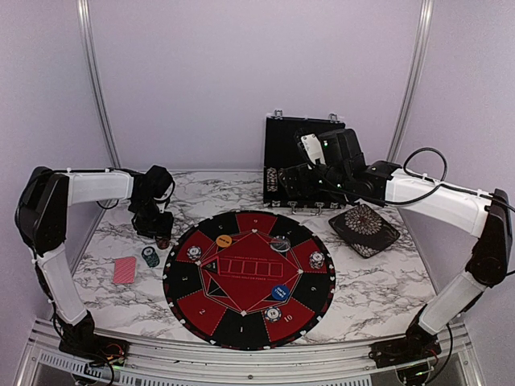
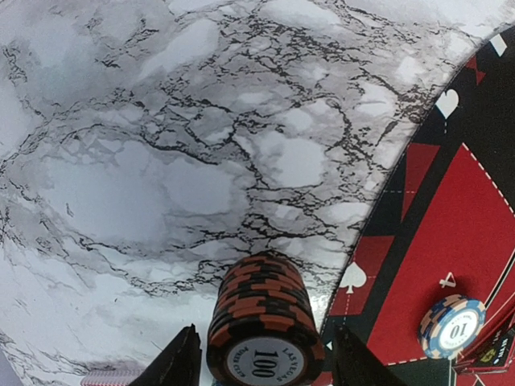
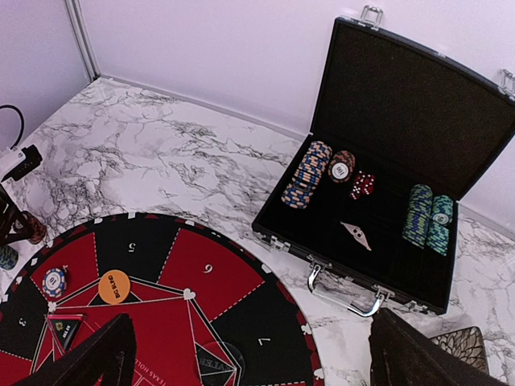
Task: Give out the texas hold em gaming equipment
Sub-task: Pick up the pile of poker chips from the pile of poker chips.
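On marbled table (image 1: 386, 277), left end effector (image 2: 266, 358) straddles chip stack (image 2: 261, 301), grip unclear; right end effector (image 3: 257, 354) apart.

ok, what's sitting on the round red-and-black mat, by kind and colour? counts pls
Pale striped-edge poker chip stacks: 3
Orange round button disc: 1
Blue round button disc: 1
Clear round button disc: 1
Total: 6

Bright even light, soft shadows, lilac tint, sharp focus
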Robot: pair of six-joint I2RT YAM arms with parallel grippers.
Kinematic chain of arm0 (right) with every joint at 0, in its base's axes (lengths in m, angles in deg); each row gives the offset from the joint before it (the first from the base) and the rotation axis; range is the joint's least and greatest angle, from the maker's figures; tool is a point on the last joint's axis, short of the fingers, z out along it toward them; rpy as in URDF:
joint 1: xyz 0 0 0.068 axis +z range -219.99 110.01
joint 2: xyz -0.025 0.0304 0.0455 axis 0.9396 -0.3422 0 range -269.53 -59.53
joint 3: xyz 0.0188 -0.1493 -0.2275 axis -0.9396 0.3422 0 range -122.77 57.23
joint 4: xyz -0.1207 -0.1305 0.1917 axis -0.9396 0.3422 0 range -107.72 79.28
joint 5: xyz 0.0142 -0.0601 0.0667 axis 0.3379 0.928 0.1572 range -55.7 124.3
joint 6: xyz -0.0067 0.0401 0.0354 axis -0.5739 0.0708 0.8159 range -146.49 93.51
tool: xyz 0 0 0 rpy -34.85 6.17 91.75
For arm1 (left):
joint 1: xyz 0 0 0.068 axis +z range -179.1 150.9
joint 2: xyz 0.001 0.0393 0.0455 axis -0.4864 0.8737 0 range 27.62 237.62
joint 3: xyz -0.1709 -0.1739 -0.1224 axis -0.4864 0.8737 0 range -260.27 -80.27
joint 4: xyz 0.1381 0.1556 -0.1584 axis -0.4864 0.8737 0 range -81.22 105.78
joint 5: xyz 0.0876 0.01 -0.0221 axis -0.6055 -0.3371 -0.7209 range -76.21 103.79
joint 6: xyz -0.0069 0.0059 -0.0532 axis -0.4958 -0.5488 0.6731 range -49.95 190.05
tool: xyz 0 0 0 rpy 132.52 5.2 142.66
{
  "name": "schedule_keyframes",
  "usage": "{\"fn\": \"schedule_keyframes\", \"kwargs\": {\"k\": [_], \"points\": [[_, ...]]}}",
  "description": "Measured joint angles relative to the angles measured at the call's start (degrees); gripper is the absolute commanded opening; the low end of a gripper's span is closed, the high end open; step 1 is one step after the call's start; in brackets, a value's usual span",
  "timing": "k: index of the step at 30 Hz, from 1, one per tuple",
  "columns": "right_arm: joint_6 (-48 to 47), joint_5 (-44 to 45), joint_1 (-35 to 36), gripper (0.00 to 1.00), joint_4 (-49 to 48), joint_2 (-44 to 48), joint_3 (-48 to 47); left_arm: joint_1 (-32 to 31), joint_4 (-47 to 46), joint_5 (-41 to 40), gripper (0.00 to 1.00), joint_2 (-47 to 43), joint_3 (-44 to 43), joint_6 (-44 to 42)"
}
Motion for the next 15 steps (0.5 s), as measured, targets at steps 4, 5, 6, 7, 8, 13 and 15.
{"fn": "schedule_keyframes", "kwargs": {"k": [4,5,6,7,8,13,15], "points": [[-0.04,0.02,0.0,0.98,-0.02,0.0,0.0,0.0,0.0,-0.02,0.54,0.28,0.0,0.0],[-0.07,0.02,0.0,0.98,0.0,0.0,0.0,0.0,0.0,0.0,0.53,0.35,0.0,0.0],[-0.11,0.02,0.0,0.98,-0.02,0.0,0.0,0.0,-0.02,0.0,0.53,0.42,0.0,0.0],[-0.24,0.02,0.0,0.98,0.0,0.0,0.0,0.0,0.0,-0.02,0.53,0.46,0.0,0.0],[-0.37,0.02,0.0,0.98,0.0,-0.02,0.0,0.0,-0.02,-0.02,0.52,0.5,0.0,0.0],[-0.63,0.02,0.0,0.99,0.0,-0.02,0.0,0.0,0.0,-0.04,0.5,0.52,0.0,0.0],[-0.68,0.02,0.0,0.98,0.0,-0.02,0.0,0.0,-0.02,-0.04,0.49,0.52,0.0,-0.02]]}}
